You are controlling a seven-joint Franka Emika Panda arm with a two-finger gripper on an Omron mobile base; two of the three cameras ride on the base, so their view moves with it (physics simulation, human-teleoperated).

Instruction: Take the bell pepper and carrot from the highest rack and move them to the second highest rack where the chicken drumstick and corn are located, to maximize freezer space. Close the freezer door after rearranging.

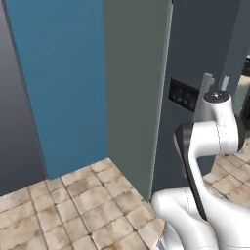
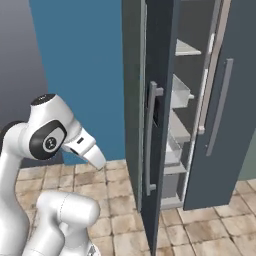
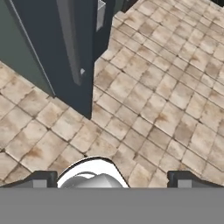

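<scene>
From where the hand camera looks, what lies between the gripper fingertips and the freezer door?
In the hand view, bare tiled floor lies between the gripper and the dark freezer door; no object rests on that stretch.

Bare freezer racks [image 2: 186,49] above tiled floor [image 2: 210,230]

The freezer door [image 2: 155,150] is dark slate blue with a grey bar handle [image 2: 150,140], and the racks [image 2: 182,49] inside look pale grey. The wall [image 1: 58,83] behind is bright blue. The floor [image 3: 166,87] has beige and tan square tiles with brown stains, and the arm [image 1: 215,132] is white with dark joints.
</scene>
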